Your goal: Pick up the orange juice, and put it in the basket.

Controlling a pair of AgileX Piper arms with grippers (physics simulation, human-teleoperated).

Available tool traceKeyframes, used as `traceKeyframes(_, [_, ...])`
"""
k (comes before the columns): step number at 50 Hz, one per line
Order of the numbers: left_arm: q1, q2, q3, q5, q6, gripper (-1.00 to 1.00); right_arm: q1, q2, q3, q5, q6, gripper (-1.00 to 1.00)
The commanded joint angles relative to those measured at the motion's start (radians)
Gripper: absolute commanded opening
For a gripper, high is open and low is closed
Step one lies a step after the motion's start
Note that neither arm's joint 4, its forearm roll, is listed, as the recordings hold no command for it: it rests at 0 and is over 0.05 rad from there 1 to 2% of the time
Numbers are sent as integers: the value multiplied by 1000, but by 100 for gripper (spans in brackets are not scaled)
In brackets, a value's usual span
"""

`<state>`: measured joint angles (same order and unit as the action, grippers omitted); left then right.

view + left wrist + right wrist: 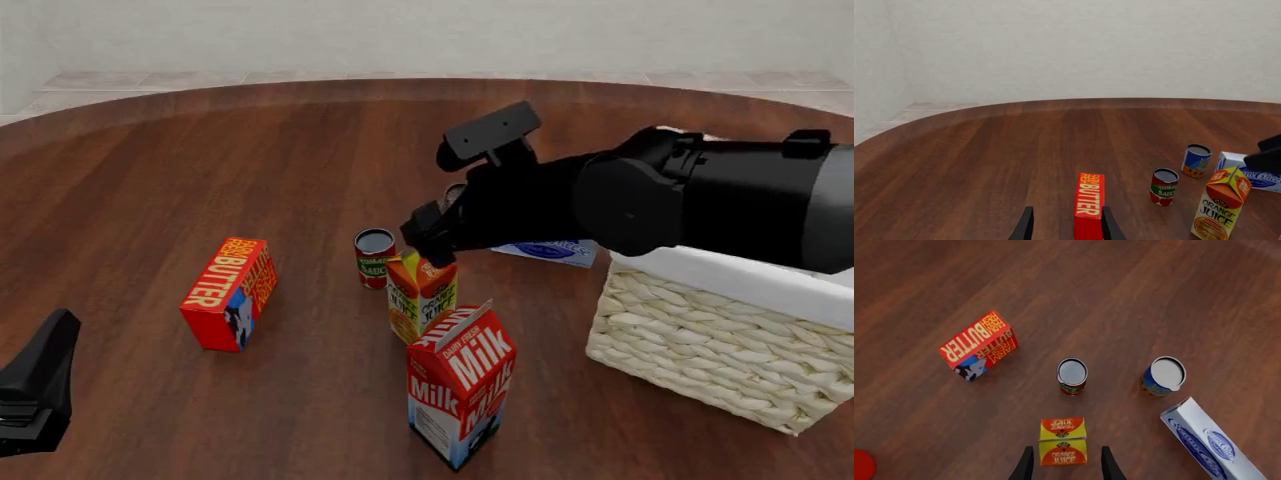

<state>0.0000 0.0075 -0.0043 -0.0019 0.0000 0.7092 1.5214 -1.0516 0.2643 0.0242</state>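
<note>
Currently we log the scene from left to right in the front view. The left gripper (34, 395) sits low at the near-left edge, well away from the work; its wrist view shows the fingers spread with nothing between them, so we read it as parked to leave the centre free. Next comes the butter box (230, 293), standing on edge and well apart from everything else. At centre, the tomato sauce can (374, 257) stands just behind the orange juice (420, 295), which is upright on the table with the milk carton (461, 385) just in front of it. The right gripper (1066, 467) hangs directly above the juice's gable, fingers parted wide to either side and not yet touching. We judge this top-down line avoids the neighbouring can and milk. The basket (721, 345) waits at the right, beneath the right arm.
</note>
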Motion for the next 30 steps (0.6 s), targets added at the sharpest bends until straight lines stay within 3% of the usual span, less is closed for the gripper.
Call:
traceKeyframes(1, [0,0,0,0,0,100,-2,23,6,-18,7,100])
traceKeyframes(30, [0,0,0,0,0,100,14,76,21,-51,24,100])
